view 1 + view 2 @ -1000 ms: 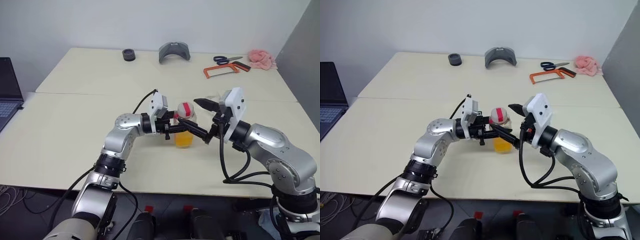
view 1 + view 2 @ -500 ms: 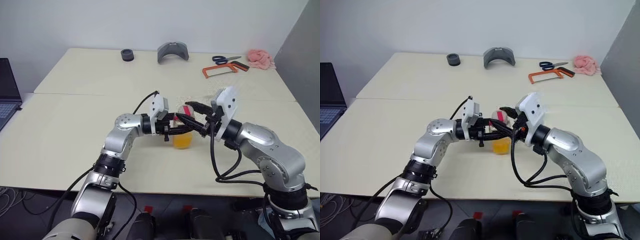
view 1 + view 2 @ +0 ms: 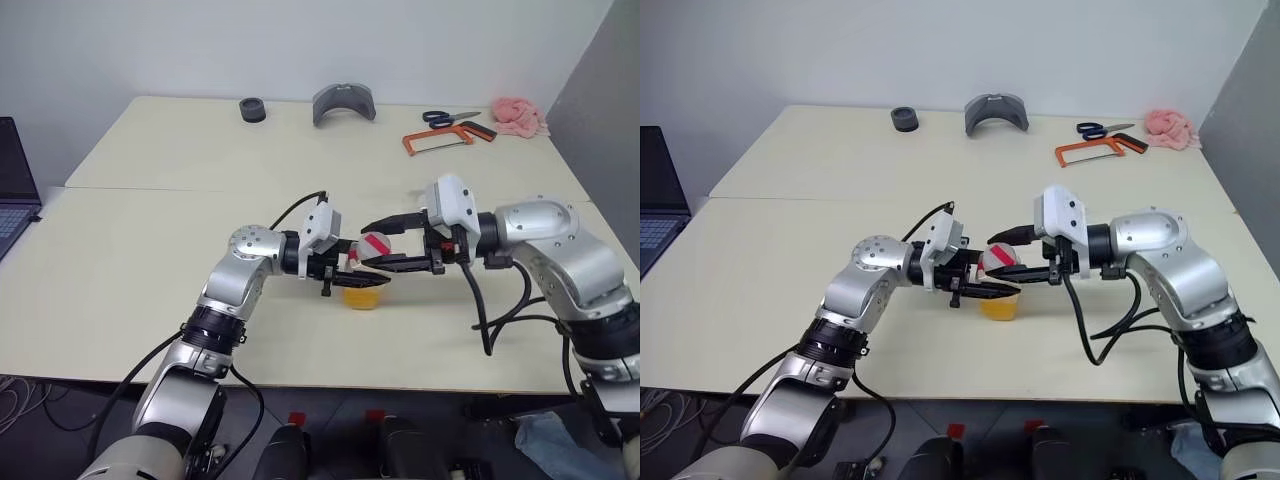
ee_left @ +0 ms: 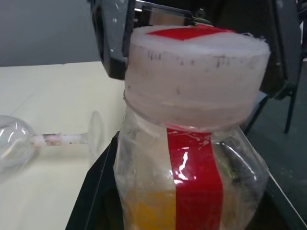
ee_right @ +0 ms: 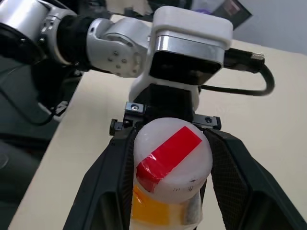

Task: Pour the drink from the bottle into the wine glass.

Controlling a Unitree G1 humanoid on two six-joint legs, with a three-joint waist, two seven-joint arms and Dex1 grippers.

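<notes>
Clear bottle (image 3: 366, 272) at table (image 3: 150, 250) centre, red label strip without readable writing, white cap (image 5: 172, 154), orange drink (image 3: 999, 307) low inside, left gripper (image 3: 985, 289) clamped on its body from 9 o'clock, right gripper (image 3: 385, 243) half-spread around the cap from 3 o'clock, wine glass (image 4: 29, 140) lying sideways nearby.

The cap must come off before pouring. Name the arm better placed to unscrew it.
Right. The right gripper has its fingers either side of the white cap, while the left gripper is shut on the bottle, steadying it.
</notes>
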